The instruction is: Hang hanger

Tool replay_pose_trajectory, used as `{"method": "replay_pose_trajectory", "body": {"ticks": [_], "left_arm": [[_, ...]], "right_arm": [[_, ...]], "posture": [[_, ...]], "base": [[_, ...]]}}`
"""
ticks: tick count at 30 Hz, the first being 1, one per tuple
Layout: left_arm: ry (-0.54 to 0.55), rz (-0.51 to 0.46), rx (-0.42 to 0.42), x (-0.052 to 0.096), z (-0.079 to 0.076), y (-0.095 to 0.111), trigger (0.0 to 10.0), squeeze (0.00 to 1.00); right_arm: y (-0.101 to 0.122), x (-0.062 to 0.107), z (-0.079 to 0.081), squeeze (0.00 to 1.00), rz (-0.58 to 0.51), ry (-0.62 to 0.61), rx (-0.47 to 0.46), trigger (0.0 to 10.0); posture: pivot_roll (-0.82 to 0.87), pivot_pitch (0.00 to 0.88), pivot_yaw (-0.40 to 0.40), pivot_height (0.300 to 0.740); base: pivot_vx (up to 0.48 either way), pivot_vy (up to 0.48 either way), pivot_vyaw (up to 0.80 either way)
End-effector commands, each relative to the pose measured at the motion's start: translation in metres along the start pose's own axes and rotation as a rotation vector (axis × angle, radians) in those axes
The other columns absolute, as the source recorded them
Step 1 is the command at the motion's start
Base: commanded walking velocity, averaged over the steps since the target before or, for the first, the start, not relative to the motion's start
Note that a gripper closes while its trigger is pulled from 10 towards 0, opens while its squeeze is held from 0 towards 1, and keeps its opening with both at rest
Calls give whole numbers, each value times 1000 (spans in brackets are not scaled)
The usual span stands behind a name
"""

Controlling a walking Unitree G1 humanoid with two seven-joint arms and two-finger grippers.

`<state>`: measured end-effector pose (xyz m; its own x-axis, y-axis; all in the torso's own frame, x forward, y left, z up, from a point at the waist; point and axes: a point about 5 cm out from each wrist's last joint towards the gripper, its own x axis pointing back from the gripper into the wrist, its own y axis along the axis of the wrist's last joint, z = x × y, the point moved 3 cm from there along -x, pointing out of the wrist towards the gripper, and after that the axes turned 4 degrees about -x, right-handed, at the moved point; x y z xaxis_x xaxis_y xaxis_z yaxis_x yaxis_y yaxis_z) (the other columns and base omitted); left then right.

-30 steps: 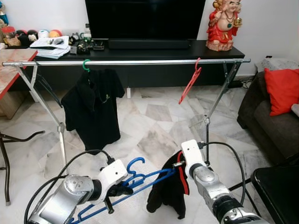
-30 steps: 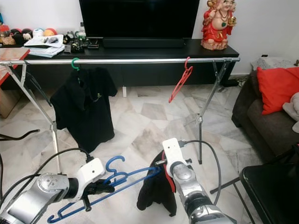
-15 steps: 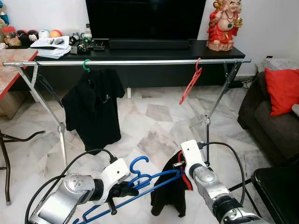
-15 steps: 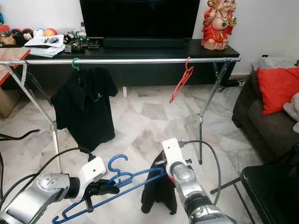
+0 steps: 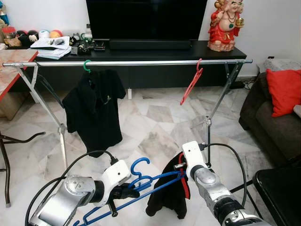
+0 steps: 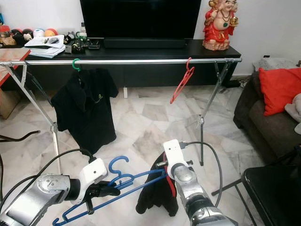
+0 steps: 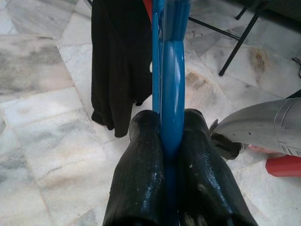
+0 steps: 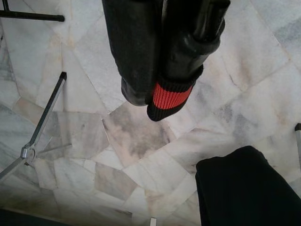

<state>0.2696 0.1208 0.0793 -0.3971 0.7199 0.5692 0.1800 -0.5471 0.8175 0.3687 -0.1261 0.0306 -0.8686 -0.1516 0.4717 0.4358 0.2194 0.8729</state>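
My left gripper [image 5: 125,192] is shut on a blue hanger [image 5: 141,181], held low over the floor; in the left wrist view its fingers [image 7: 141,155] clamp the blue bar [image 7: 170,94]. The hanger's far end reaches a black garment with red trim [image 5: 167,197], which dangles from my right gripper [image 8: 157,94]; that gripper is shut on the red-striped edge [image 8: 171,96]. Ahead stands a metal clothes rail [image 5: 141,62] carrying a black shirt on a green hanger [image 5: 93,106] and a bare red hanger [image 5: 192,84].
Behind the rail is a black TV console [image 5: 188,47] with a red figurine [image 5: 225,23]. A sofa with a red cushion [image 5: 284,89] is at the right, a black folding chair [image 5: 277,193] at the lower right, a table edge [image 5: 11,70] at the left.
The left gripper lifted the blue hanger slightly up and right within the last second. The black garment swings a little to the left under the right gripper.
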Motion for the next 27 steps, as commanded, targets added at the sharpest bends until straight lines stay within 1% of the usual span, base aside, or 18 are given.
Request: {"method": "replay_pose_trajectory", "body": {"ticks": [1,9,11,12,14,22,24,26,27], "left_arm": [[-8,-1,-4,1,-2,2,10000,0],[-8,-1,-4,1,-2,2,10000,0],[149,-40,-8,-1,17,8,10000,0],[149,-40,-8,-1,17,8,10000,0],[226,-59,-9,-3,26,13,10000,0],[241,-71,0,-5,28,14,10000,0],[218,-66,6,-6,25,13,10000,0],[189,-48,-6,-6,21,10,10000,0],[198,-29,-16,-5,22,7,10000,0]], "right_arm": [[4,0,-1,0,-15,-4,-10,10000],[4,0,-1,0,-15,-4,-10,10000],[2,0,3,0,-11,2,-19,10000],[2,0,3,0,-11,2,-19,10000],[1,0,4,0,-9,5,-23,10000],[1,0,4,0,-11,4,-25,10000],[1,0,4,0,-11,2,-26,10000],[0,0,4,0,-9,1,-24,10000],[1,0,3,0,-9,1,-23,10000]], "posture": [[149,40,-42,740],[149,40,-42,740],[154,38,-41,740],[154,38,-41,740],[154,38,-41,740],[150,33,-39,740],[151,33,-40,740],[151,33,-40,740],[155,34,-40,740]], "base": [[0,0,0],[0,0,0],[0,0,0],[0,0,0],[0,0,0],[0,0,0],[0,0,0],[0,0,0],[0,0,0]]}}
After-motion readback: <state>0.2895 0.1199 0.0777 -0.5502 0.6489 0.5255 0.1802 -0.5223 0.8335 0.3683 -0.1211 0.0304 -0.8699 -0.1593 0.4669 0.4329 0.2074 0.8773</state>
